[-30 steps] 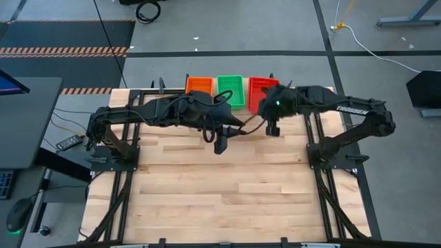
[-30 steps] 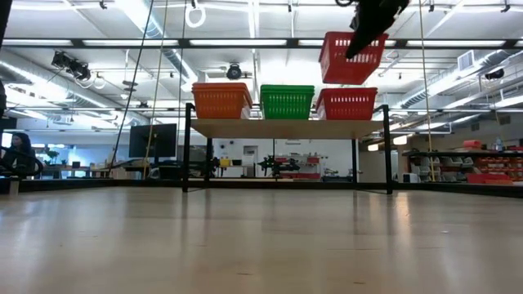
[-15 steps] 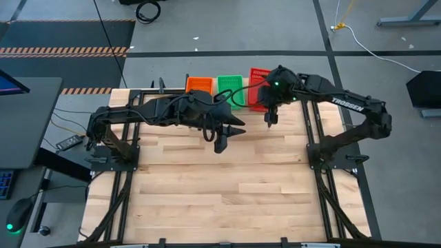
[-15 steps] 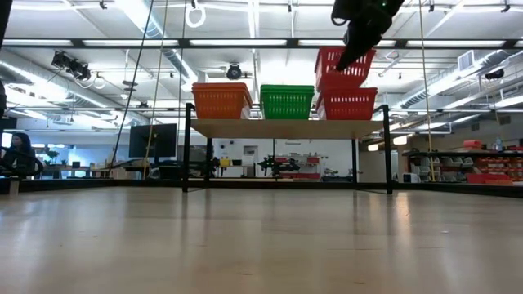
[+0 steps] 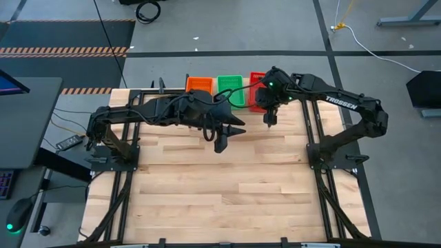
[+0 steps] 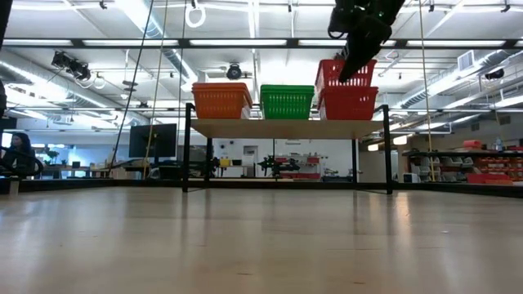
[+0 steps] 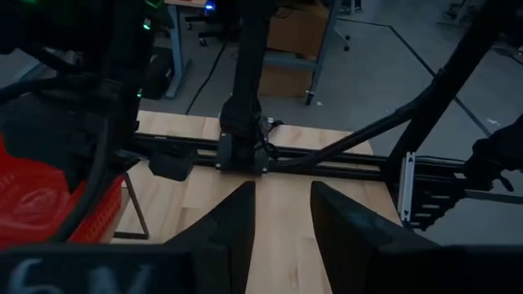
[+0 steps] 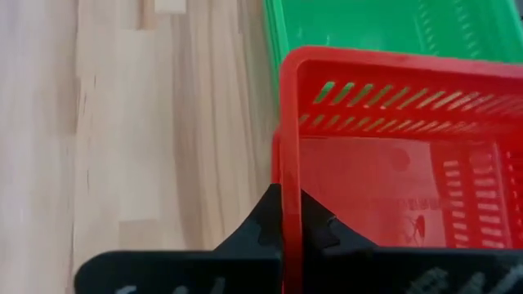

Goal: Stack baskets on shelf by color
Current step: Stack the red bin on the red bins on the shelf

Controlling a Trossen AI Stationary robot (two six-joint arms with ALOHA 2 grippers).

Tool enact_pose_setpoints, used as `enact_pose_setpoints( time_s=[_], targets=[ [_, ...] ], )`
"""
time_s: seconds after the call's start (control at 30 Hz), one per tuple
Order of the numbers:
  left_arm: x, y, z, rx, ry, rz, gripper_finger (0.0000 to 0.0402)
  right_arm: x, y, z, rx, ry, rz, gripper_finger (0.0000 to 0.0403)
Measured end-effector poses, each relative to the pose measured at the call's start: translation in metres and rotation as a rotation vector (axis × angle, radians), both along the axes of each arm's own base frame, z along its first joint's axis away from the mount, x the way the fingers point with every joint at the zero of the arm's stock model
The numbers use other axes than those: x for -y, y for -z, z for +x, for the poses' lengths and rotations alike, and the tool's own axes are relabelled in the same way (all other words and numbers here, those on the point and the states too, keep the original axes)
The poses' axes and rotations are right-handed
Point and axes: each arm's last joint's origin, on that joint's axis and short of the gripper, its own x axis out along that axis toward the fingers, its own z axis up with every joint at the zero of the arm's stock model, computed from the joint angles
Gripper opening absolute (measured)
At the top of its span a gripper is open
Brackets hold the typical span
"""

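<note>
The right gripper [image 8: 292, 214] is pinched tight on the rim of a red basket [image 8: 384, 163] — the wall sits squeezed between both fingers. It holds that basket tilted and partly nested into the red stack [image 6: 349, 102] at the right end of the shelf [image 6: 286, 128], at the table's far edge. Left of it stand the green baskets [image 6: 287, 101], then the orange baskets [image 6: 221, 100]. The left gripper [image 7: 282, 220] hangs near the table's middle, jaws partly apart — nothing between them.
</note>
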Motion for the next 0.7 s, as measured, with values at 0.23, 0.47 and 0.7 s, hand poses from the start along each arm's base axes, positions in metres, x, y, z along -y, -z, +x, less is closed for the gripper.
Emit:
enact_pose_setpoints(
  time_s=[0.23,0.47,0.7],
  targets=[
    [-0.0002,0.0000,0.0000,0.000,-0.002,-0.004,0.0125,0.0001,0.0015,-0.0007,-0.015,0.002,0.009,0.0004],
    [0.0002,0.0000,0.0000,0.000,-0.002,-0.007,0.0126,0.0013,0.0062,0.0026,-0.032,0.003,0.032,0.0005],
    [0.0003,-0.0001,0.0000,0.000,-0.010,-0.029,0.0125,0.0021,0.0067,0.0045,-0.026,0.002,0.032,0.0005]
  ],
)
